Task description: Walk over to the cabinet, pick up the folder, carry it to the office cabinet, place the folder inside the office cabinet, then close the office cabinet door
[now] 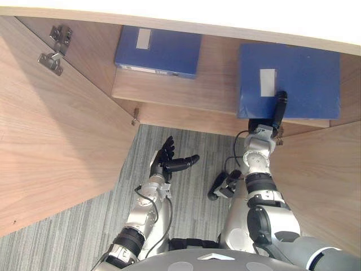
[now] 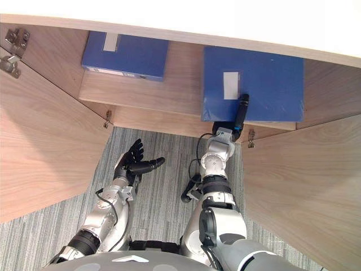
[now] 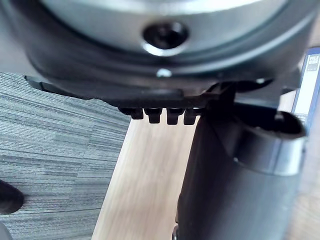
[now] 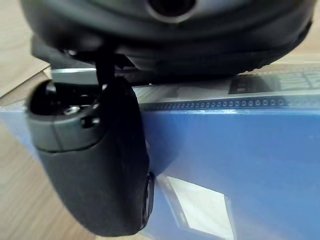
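The folder [image 1: 304, 73] is still in the right hand, on its way onto the shelf [image 1: 180, 93] inside the open cabinet, well apart from a second blue folder [image 1: 158, 51] further along, and its near edge sits about at the shelf's front lip. The right hand [image 1: 280, 107] has its thumb laid along the cover. Whether the hand clamps the folder or only props it from below, I cannot tell. To my eye, the placing is nearly done. The folder should go a little deeper, so that nothing overhangs. Then the thumb should lift and the arm draw straight back between the two open doors [image 1: 56, 141]. The left hand [image 1: 165, 161] hangs over the carpet [image 1: 192, 144], fingers straight and spread, free for a door.
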You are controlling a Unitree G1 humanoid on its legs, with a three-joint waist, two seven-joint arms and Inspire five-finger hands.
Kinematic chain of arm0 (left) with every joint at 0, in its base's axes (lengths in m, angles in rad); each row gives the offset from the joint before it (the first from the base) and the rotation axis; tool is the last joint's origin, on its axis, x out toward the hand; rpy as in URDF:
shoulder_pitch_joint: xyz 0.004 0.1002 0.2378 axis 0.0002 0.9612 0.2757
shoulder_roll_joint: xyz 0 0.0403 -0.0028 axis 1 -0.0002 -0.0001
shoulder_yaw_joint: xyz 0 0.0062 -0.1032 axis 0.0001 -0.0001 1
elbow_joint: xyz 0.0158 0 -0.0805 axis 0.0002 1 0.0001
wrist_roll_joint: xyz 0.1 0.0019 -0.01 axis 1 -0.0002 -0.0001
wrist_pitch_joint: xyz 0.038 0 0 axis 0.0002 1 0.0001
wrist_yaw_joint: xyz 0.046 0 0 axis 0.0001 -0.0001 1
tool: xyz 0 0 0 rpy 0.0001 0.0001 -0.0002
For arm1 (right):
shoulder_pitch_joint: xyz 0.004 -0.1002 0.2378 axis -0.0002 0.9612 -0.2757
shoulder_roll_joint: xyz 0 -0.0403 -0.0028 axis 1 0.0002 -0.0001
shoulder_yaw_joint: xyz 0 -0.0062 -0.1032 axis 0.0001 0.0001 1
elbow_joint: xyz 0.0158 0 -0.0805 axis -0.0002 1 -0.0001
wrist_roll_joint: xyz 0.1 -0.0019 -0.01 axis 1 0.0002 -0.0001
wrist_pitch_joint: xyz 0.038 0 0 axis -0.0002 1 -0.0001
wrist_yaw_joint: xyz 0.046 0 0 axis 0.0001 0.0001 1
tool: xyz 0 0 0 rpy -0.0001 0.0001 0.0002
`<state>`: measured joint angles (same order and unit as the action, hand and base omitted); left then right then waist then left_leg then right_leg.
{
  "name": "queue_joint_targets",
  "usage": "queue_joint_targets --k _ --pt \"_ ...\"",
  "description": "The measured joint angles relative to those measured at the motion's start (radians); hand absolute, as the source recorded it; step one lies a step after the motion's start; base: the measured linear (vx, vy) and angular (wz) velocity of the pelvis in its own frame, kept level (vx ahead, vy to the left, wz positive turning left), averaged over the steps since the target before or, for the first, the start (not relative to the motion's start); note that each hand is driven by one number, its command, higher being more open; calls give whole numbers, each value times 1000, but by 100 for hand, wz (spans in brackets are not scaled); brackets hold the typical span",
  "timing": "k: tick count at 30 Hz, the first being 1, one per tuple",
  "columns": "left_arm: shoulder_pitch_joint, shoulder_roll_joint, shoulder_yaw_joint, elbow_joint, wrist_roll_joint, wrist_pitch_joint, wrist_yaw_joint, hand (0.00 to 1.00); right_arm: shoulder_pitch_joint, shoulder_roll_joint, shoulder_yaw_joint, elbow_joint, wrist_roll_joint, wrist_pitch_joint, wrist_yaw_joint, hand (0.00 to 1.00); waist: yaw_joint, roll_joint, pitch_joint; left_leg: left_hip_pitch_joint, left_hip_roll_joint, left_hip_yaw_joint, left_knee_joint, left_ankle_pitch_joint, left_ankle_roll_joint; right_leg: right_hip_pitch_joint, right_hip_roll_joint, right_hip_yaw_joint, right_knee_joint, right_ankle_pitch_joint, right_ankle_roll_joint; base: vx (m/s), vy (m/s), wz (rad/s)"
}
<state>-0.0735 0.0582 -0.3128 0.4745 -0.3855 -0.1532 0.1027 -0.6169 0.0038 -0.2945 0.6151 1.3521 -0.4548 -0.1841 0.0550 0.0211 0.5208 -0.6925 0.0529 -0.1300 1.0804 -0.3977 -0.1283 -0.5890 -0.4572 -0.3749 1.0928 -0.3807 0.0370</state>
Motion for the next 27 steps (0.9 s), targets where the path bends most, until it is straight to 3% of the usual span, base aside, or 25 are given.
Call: queue_joint_targets --k 3,10,22,27 --pt "0 0 -12 0 0 0 -1 100 -25 -11 -43 10 12 -22 -10 0 11 11 -6 0 2 -3 0 0 0 0 3 0 -1 0 0 0 0 0" --pt "-14 1 -55 8 1 2 -8 100 -163 -66 -144 83 41 -59 -51 0 24 88 -40 4 -9 -11 -42 31 1 19 9 -26 -41 17 -2 -13 8 7" --pt "-47 19 -120 8 -5 4 -31 100 -371 -169 -170 208 81 -55 -72 0 31 126 -45 40 -9 -21 -131 80 6 75 31 -63 -142 66 -2 -10 26 3" --pt "-47 20 -119 8 -7 4 -29 100 -400 -210 -167 285 81 -15 -94 0 34 129 -46 42 -8 -21 -139 86 6 76 33 -66 -149 68 -3 0 0 0"
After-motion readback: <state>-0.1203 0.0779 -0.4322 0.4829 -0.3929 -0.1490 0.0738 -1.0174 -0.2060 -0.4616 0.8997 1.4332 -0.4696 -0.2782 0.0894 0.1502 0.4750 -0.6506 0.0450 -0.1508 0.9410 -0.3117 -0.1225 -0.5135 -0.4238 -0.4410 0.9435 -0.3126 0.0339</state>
